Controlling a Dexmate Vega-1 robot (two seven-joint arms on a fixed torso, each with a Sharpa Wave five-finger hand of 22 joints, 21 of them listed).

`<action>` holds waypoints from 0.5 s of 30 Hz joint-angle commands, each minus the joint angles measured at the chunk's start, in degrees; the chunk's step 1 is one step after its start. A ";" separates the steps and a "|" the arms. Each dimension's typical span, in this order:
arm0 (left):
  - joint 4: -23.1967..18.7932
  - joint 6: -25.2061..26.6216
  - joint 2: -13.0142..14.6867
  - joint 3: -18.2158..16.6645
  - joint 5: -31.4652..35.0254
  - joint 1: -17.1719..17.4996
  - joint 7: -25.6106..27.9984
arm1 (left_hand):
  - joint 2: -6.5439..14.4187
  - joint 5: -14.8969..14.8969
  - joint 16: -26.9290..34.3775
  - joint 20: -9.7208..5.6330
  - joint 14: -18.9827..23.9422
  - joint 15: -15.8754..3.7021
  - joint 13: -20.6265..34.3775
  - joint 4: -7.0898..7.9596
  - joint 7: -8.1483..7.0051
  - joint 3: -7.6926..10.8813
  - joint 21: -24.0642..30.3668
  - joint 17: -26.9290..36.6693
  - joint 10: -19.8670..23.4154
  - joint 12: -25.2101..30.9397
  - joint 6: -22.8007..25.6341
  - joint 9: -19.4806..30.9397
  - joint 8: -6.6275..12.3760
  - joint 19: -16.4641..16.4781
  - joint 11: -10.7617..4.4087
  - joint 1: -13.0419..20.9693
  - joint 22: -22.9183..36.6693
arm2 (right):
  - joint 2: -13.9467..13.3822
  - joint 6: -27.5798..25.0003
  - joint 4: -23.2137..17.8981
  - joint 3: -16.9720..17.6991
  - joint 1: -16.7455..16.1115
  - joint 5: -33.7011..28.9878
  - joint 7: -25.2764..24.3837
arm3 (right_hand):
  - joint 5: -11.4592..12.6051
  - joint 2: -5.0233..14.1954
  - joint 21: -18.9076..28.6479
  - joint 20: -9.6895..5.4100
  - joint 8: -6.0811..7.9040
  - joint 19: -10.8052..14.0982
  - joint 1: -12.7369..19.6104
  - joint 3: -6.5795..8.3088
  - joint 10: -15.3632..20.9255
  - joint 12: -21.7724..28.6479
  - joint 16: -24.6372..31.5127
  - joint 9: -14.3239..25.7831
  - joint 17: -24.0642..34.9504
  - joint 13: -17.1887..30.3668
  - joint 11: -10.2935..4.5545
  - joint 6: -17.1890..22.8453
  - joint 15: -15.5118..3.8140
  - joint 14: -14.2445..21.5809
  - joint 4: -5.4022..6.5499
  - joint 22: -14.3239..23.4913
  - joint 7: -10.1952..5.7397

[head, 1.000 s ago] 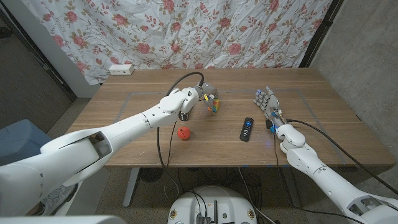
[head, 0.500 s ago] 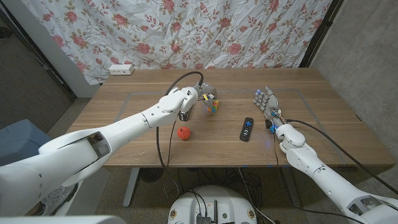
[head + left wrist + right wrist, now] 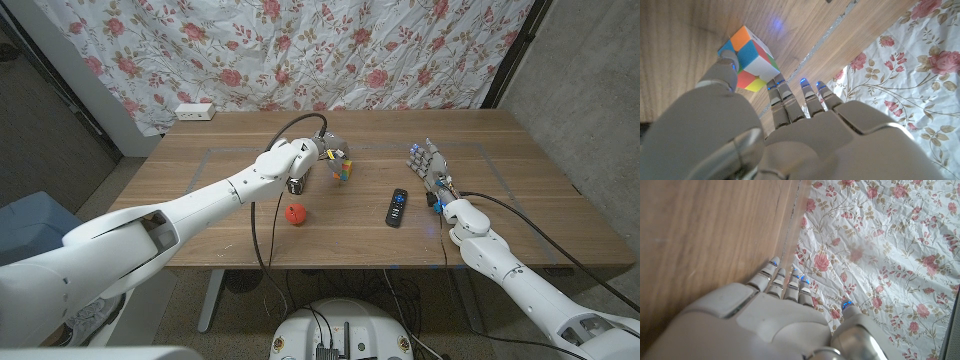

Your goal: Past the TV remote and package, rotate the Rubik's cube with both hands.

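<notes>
Left fingers (image 3: 782, 97): the Rubik's cube (image 3: 343, 168) is pinched, raised just above the tabletop (image 3: 220, 215).
Right hand (image 3: 428, 170): spread empty, well apart (remote (image 3: 397, 207) lies between).
Nearer hand: the left hand (image 3: 325, 160).

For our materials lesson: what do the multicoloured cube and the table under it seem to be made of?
The multicoloured Rubik's cube: probably smooth plastic, going by its flat, bright, evenly coloured faces. The brown table: wood or a wood-look veneer with a matt finish, showing long grain lines; which of the two cannot be told.
</notes>
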 commanded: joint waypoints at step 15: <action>-0.38 -0.49 -0.31 0.34 -0.13 -1.19 -4.20 | -1.54 -0.60 -0.49 1.45 -4.60 -1.88 0.16 -0.40 1.48 -3.28 -0.40 0.35 -8.15 -0.55 -6.16 0.16 -3.33 -4.44 2.00 -3.23 0.27 | -0.09 0.00 0.04 0.15 -0.37 0.35 0.14 | -0.14 0.72 0.33 0.31 0.10 0.14 0.06 -0.11 0.56 -0.08 0.75 0.25 0.38 0.14 -0.17 0.22 -0.06 0.17 -0.36 0.15 -0.57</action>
